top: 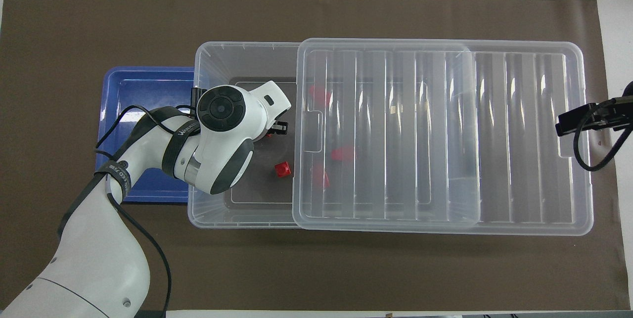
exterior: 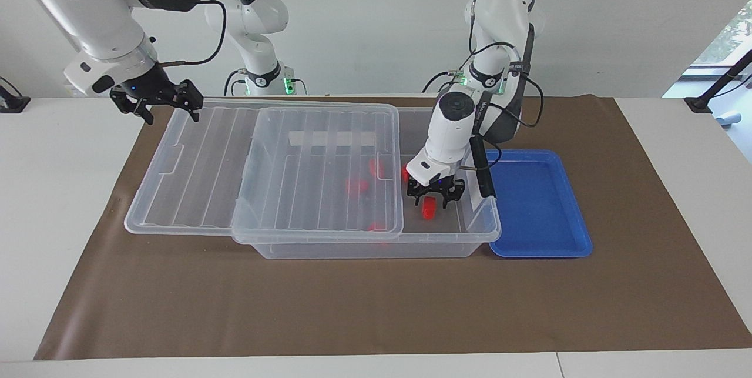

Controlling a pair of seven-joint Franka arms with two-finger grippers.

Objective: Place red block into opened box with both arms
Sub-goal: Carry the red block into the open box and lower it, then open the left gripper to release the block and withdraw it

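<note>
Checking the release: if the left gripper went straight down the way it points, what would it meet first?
Most likely the small red oblong block directly under the left gripper, inside the large clear plastic box; how much gap separates them is unclear. The gripper's fingers look spread.

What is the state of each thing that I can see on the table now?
box: partly open, several red blocks inside.
lid: slid aside toward the right arm's end.
red block: in the box, below the left gripper.
left gripper: open, inside the box.
right gripper: open, at the lid's end.
blue tray: empty.
</note>
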